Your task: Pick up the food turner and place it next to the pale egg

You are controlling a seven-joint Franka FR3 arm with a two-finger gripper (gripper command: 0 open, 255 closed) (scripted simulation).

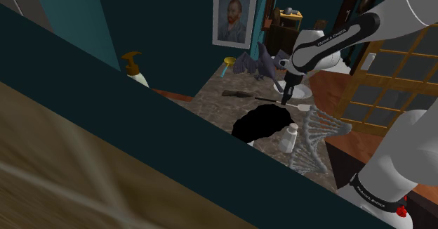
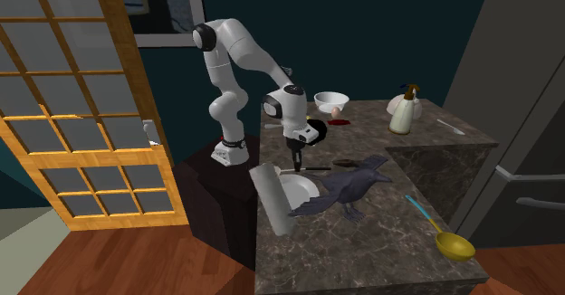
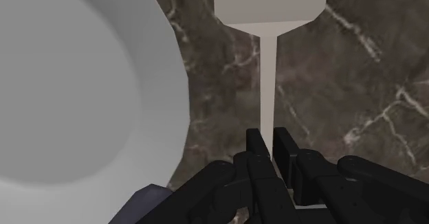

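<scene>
Reads as grasp stage, pick-up half of job: seen w/ gripper (image 3: 273,139) pinched nearly shut on thin pale handle of food turner (image 3: 269,3), fingers (image 3: 258,150) either side & touching it, so judged as holding. Can't tell whether already clear of marble counter (image 3: 344,85) or resting on it. Lies near white plate (image 3: 69,85), handle running alongside plate's rim w/ strip of marble between, not touching. Broad flat blade out ahead of fingertips, also beside plate; grip taken high on handle, close behind blade. In second exterior view, sits at plate's side nearer egg, blade showing as pale slab. Next, prob.: lift straight up, enough to clear plate's rim, then carry away from plate to pale egg (image 2: 336,111), small & pinkish-white, well apart from plate on its far side in that view. Calls for firm clamp: wide blade at one end of thin handle, so likely to pivot between fingers; go slow on turns. Calls also for swinging blade wide of plate & of dark crow figure (image 2: 349,185) standing just beside plate, on side adjoining turner's. Set down near egg, not touching; round, so apt to roll if nudged.
</scene>
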